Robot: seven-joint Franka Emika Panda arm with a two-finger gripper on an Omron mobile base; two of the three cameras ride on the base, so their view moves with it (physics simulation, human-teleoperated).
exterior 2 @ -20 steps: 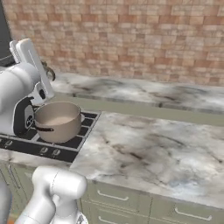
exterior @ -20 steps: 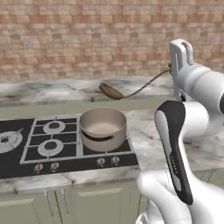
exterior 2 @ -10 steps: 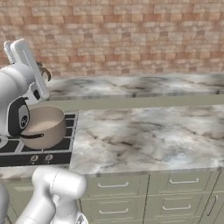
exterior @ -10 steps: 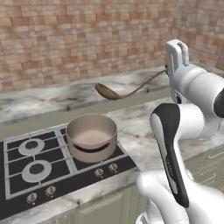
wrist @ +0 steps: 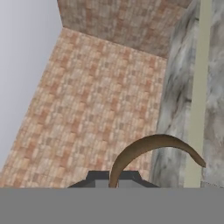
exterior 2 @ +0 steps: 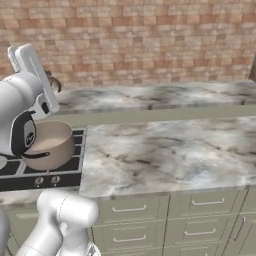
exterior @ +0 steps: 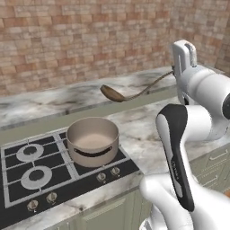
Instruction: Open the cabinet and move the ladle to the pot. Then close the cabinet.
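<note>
Clenched on the ladle's (exterior: pixel 134 93) handle end, the claw (exterior: pixel 174 72) hangs in the air above the marble counter (exterior: pixel 148 130). Below and off to its left sits the pot (exterior: pixel 92 141) on the black stovetop (exterior: pixel 27 179) — brick wall (exterior: pixel 81 40) behind. From the claw, the ladle's thin curved handle runs leftward, its bowl end hanging beyond the pot's far rim.

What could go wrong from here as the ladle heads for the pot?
The gripper holds the ladle only by the tip of its long thin handle, so the bowl end, hanging in the air beyond the pot, may swing or slip. Lowered carelessly, it could knock the pot's rim on the stove.
</note>
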